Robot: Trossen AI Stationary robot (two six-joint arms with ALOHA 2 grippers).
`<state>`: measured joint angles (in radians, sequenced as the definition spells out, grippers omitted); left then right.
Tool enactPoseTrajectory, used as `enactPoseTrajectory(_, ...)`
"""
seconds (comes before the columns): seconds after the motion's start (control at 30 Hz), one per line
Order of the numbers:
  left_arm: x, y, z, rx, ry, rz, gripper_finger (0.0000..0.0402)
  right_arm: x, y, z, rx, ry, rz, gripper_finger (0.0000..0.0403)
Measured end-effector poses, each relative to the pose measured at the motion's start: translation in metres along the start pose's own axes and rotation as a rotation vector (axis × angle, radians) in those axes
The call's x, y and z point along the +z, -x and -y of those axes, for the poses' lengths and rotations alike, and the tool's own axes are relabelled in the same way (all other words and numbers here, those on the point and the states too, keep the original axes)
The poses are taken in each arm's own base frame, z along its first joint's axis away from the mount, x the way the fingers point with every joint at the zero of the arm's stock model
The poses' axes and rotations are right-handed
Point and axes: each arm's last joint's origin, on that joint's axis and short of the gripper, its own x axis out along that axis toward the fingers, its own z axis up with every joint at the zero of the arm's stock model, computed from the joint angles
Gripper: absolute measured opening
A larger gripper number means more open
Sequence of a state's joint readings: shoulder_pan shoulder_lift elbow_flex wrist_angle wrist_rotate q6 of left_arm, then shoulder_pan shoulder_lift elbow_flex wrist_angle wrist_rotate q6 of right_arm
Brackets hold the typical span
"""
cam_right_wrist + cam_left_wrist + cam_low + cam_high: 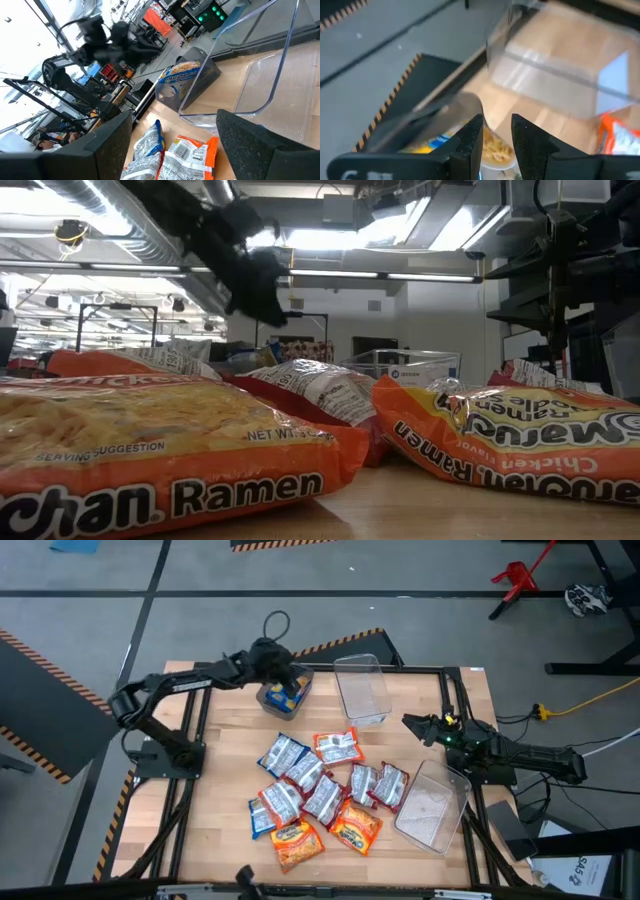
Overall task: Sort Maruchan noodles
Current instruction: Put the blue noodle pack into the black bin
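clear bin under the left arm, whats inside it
The clear plastic bin at the table's far edge holds one blue-and-yellow noodle packet, leaning on its wall. The left end effector above hides part of the inside, so more packets cannot be ruled out.

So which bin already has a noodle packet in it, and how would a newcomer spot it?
Start at the wooden table and look along its far edge, where the left gripper hovers. The bin right under it holds a blue-and-yellow packet. The other two clear bins, one beside it and one near the right gripper, hold nothing.
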<state>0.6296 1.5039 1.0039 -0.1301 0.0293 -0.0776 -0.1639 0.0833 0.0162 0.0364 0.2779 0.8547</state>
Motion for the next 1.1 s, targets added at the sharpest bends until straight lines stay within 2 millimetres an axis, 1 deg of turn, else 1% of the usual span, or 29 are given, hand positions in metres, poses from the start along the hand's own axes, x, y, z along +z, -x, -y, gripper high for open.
enactPoseTrajectory(0.13,-0.019,-0.027,-0.001,0.008,0.018,-0.121,0.0094,0.0,0.0,0.0,0.0,0.0,0.0,0.0278)
enactPoseTrajectory(0.2,-0.029,-0.034,-0.002,0.035,0.051,-0.194,0.0094,0.0,0.0,0.0,0.0,0.0,0.0,0.0278)
enactPoseTrajectory(0.33,-0.042,-0.034,-0.003,0.074,0.067,-0.315,0.0094,0.0,0.0,0.0,0.0,0.002,0.001,0.0278)
enactPoseTrajectory(0.43,-0.047,-0.032,-0.003,0.122,0.053,-0.372,0.0094,0.0,0.0,0.0,-0.001,0.026,0.001,0.0278)
enactPoseTrajectory(0.53,-0.049,-0.031,-0.004,0.142,0.028,-0.384,0.0094,0.0,0.0,0.0,-0.001,0.026,0.001,0.0278)
enactPoseTrajectory(0.67,-0.045,-0.032,-0.004,0.169,0.011,-0.348,0.0094,0.0,0.0,0.0,-0.001,0.026,0.001,0.0278)
enactPoseTrajectory(0.83,-0.044,-0.032,-0.007,0.197,0.022,-0.333,0.0094,0.0,0.0,0.0,-0.001,0.026,0.001,0.0278)
enactPoseTrajectory(1.0,-0.036,-0.035,-0.014,0.206,0.043,-0.249,0.0094,0.0,0.0,0.0,-0.001,0.026,0.001,0.0278)
enactPoseTrajectory(1.1,-0.036,-0.035,-0.018,0.194,0.057,-0.247,0.0094,0.0,0.0,0.0,-0.001,0.026,0.001,0.0278)
